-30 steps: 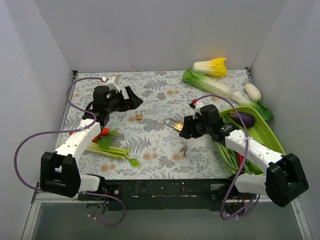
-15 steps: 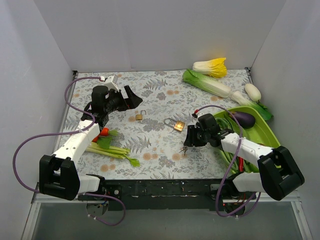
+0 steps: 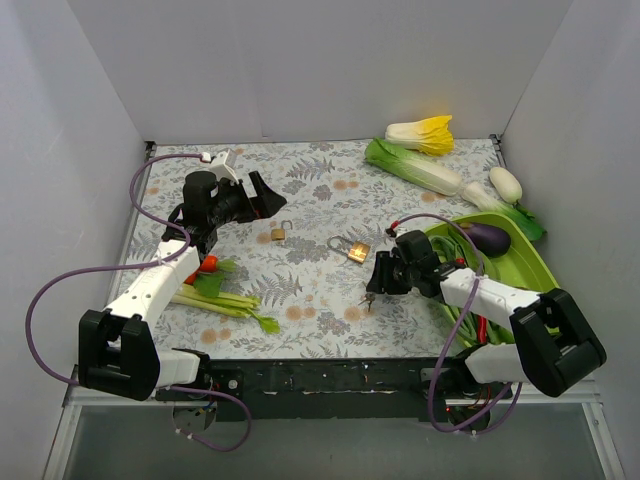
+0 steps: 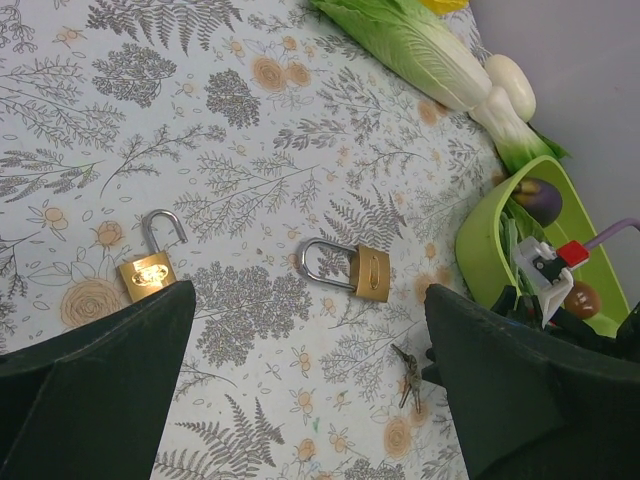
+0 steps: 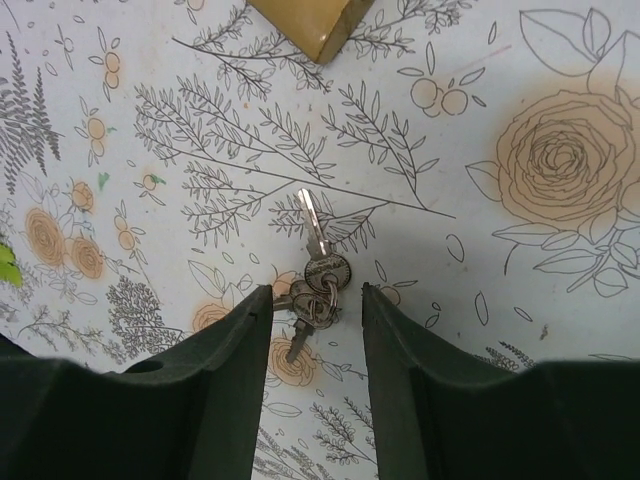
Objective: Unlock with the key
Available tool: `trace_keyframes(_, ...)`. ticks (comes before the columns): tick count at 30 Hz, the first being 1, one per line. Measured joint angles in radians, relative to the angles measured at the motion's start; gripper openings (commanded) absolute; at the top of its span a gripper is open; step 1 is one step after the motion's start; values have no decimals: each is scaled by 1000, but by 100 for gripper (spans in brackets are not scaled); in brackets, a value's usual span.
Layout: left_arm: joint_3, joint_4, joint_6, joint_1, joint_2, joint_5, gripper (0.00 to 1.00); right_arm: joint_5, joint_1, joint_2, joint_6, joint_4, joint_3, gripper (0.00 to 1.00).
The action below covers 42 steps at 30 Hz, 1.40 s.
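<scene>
- The flowered table [image 3: 310, 185] is unchanged; nothing lying on it is seen to have shifted in the last second.
- The right arm [image 3: 490, 292] is the part that has moved. It has been drawn back from above the larger padlock [image 3: 356, 250] and brought down toward the near edge, and its wrist is now pitched down at the table.
- The left arm [image 3: 150, 285] is kept where it was, reaching toward the far left of the table with its wrist raised and looking across both locks.
- The left gripper [image 3: 268, 192] is held with its jaws wide apart and nothing between them.
- The right gripper [image 5: 315, 300] is set low over the table. Its jaws are apart but narrower than a second ago, and one finger is placed on each side of the key [image 5: 322, 272]. No grip is made yet.
- The larger padlock lies flat just beyond the right gripper, and its shackle appears shut. It is judged to be the lock that is to be opened.
- The smaller padlock [image 4: 148, 270] lies near the left gripper with its shackle already swung open.
- The key lies flat on the table between the right fingers, with its blade pointed toward the larger padlock. The pick-up is judged to be under way, and so thin a piece may be hard to lift cleanly.
</scene>
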Motion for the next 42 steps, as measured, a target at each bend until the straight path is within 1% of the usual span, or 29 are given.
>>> trace_keyframes(5,0,3,-5,0,6,20,98,10,0,13,-10,42,12,48)
trace_keyframes(11,0,6,-7,0,8,27,98,44,0,138,-53,102,92,48)
trace_keyframes(17,0,6,-7,0,8,27,98,69,0,227,-85,138,154,48)
trace_keyframes(28,0,6,-4,0,10,26,98,24,0,331,-88,221,213,47)
trace_keyframes(34,0,4,1,0,21,20,98,-6,0,402,-90,236,283,47)
trace_keyframes(42,0,-1,4,0,21,18,98,-37,1,438,-77,266,309,47)
